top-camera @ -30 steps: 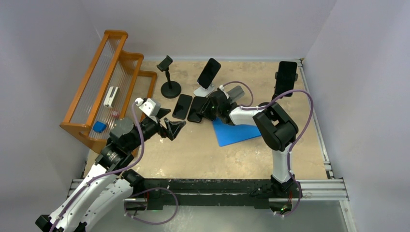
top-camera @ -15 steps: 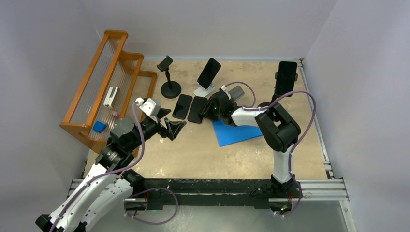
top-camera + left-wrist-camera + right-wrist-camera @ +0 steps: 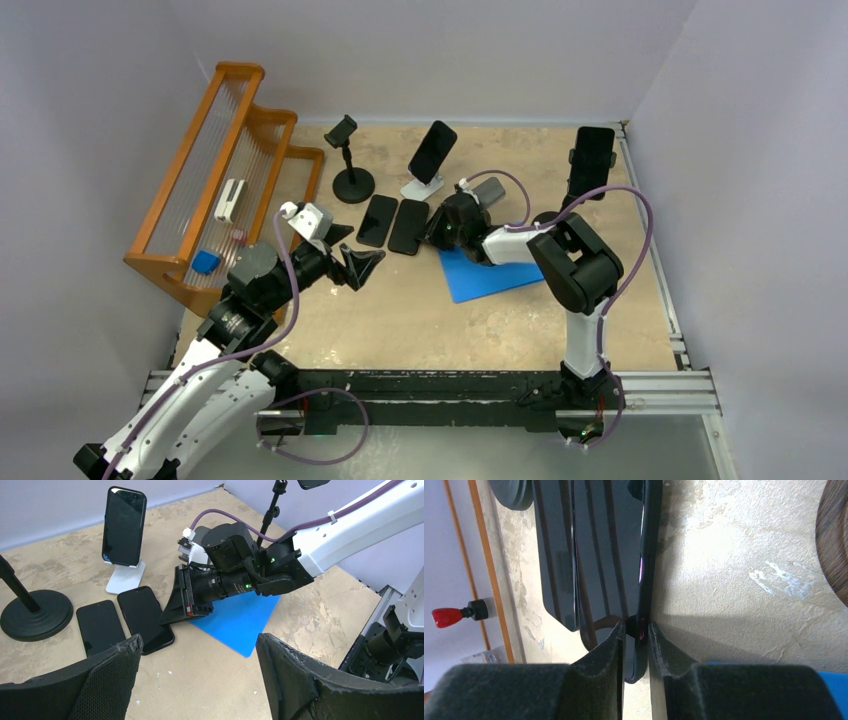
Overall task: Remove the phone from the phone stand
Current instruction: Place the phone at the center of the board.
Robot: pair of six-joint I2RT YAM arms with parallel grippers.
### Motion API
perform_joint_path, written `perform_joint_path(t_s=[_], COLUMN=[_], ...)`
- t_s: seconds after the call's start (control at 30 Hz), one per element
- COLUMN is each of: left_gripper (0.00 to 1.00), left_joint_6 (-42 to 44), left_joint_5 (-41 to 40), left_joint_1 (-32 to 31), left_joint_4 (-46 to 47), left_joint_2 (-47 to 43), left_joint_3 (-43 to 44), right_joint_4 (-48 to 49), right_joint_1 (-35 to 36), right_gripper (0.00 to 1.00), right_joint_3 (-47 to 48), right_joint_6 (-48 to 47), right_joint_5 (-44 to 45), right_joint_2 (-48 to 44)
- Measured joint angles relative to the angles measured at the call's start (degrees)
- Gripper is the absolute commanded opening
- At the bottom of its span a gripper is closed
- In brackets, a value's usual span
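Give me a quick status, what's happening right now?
Left fingers open, empty. Right fingers pinching the edge of the flat phone. Another phone sits on the white stand. Nothing in the way.

The left gripper [image 3: 365, 262] is hanging over the table [image 3: 400, 320] with its fingers spread wide. The right gripper [image 3: 437, 228] is reaching low to the right flat phone [image 3: 408, 226], meeting its near-right edge (the grip itself is too small to read). The left flat phone [image 3: 378, 220] is lying just beside it. Behind them a propped phone [image 3: 432, 150] is leaning on a white stand [image 3: 420, 187]. A blue sheet [image 3: 480, 280] is lying below the right forearm, and a wooden rack [image 3: 238, 72] is standing at the left.
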Motion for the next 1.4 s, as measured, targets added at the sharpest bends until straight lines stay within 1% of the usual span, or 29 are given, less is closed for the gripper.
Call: perform_joint_path(t_s=[0.13,0.47,1.17,1.4], left_gripper=[0.82,0.82,0.82,0.82], left_joint_6=[0.0,0.0,0.0,0.0], left_joint_5=[0.0,0.0,0.3,0.3], left_joint_1=[0.0,0.0,0.0,0.0], left_joint_4=[0.0,0.0,0.0,0.0], left_joint_2=[0.0,0.1,0.1,0.1], left_joint_3=[0.0,0.0,0.0,0.0], right_joint_4=[1.1,1.1,-3.8,-4.0], right_joint_1=[-0.1,0.0,1.5,2.5], right_gripper=[0.17,0.17,0.18,0.18], right_joint_3=[-0.5,-0.3,5.7,7.0], right_joint_6=[-1.0,-2.4,-3.0,-3.2], right_joint_5=[-0.5,-0.9,-1.3,-1.4], right_joint_2=[0.0,0.0,2.7,3.8])
